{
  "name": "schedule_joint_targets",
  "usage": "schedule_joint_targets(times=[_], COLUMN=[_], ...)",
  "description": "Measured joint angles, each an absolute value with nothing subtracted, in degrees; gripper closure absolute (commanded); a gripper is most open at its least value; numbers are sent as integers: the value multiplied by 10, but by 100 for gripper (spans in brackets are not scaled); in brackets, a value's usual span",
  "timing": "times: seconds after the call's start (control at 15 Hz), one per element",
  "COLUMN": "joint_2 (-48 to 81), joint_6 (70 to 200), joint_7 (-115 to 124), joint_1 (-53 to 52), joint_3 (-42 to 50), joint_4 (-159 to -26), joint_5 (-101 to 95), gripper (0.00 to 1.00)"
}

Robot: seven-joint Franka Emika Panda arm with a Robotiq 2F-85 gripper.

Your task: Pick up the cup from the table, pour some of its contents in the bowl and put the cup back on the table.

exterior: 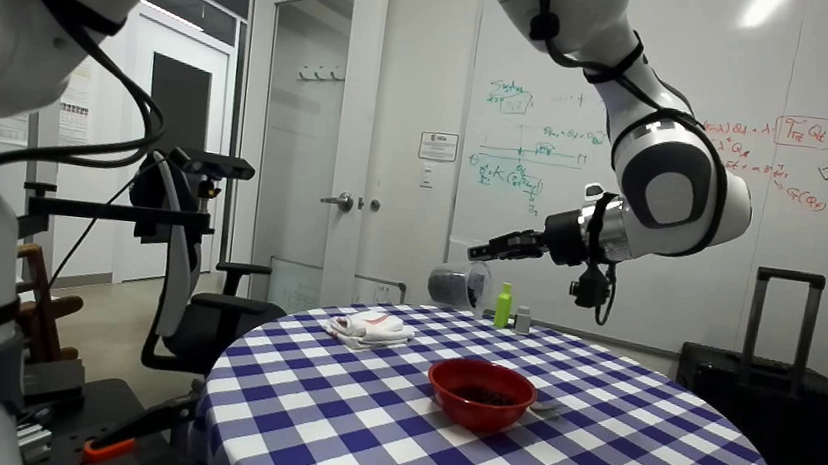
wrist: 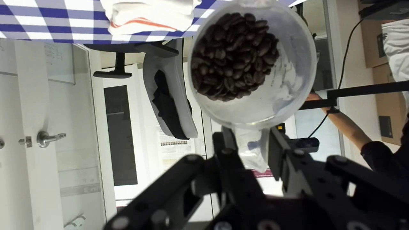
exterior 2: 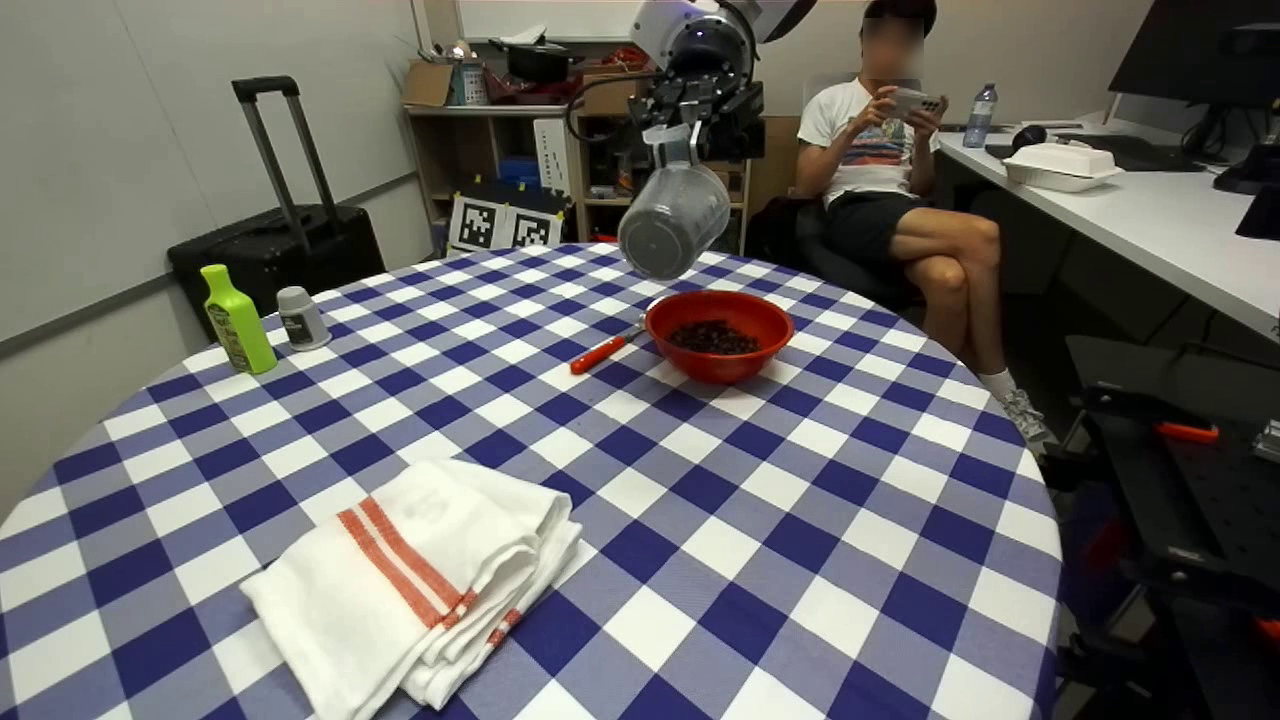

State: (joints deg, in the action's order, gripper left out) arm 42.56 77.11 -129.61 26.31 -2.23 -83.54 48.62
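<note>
While the arm arches high | pincer roughly level | grasping tilted cup by its handle

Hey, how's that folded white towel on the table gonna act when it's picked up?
The towel is probably floppy: its layers sag in soft creases. Lifted by one corner, it may unfold, as nothing visible binds the layers. It's unlikely to roll, lying flat on the checked tablecloth.

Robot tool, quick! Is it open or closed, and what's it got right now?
Tool: closed, holding the clear cup by its handle.
</note>
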Motion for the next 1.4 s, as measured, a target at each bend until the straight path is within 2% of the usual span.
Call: schedule_joint_targets(times=[1.4], joint_2=[439], joint_6=[716], joint_7=[-1296], joint_1=[265], joint_3=[21], joint_4=[-849], joint_5=[608], gripper=[93])
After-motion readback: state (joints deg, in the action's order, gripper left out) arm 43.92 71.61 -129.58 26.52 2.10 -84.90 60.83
